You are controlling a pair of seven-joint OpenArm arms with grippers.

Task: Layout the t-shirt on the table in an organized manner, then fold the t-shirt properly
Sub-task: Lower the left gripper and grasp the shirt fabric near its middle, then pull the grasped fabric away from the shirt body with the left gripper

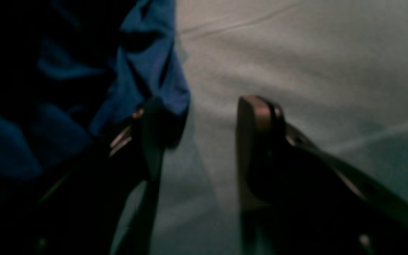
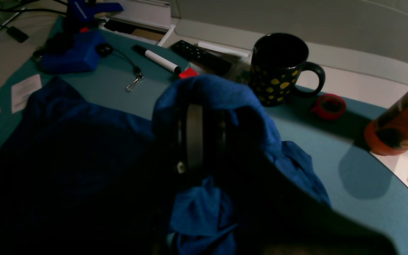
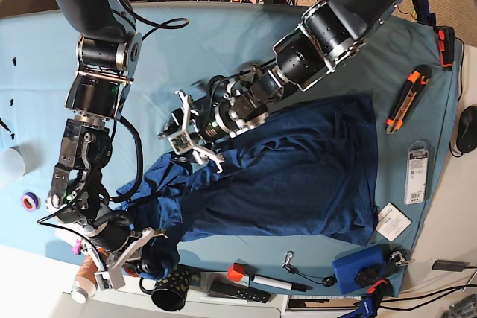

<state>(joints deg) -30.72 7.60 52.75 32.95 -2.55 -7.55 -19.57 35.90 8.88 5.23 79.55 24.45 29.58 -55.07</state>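
T-shirt [image 3: 298, 161] bunched beside mug [image 2: 278, 67], right jaws clenched on it, left jaws released.

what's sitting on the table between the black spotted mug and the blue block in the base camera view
In the base view, between the mug and the blue block lie a white marker with a red piece at its end, a black remote and a metal clip.

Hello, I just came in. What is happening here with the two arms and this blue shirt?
A two-arm robot is laying out a t-shirt on the table. The right end effector is shut on a bunched part of the shirt near the mug. The left end effector is open at the shirt's opposite edge and holds nothing. The shirt is partly spread, but the end near the right arm is crumpled, and nothing is folded yet.
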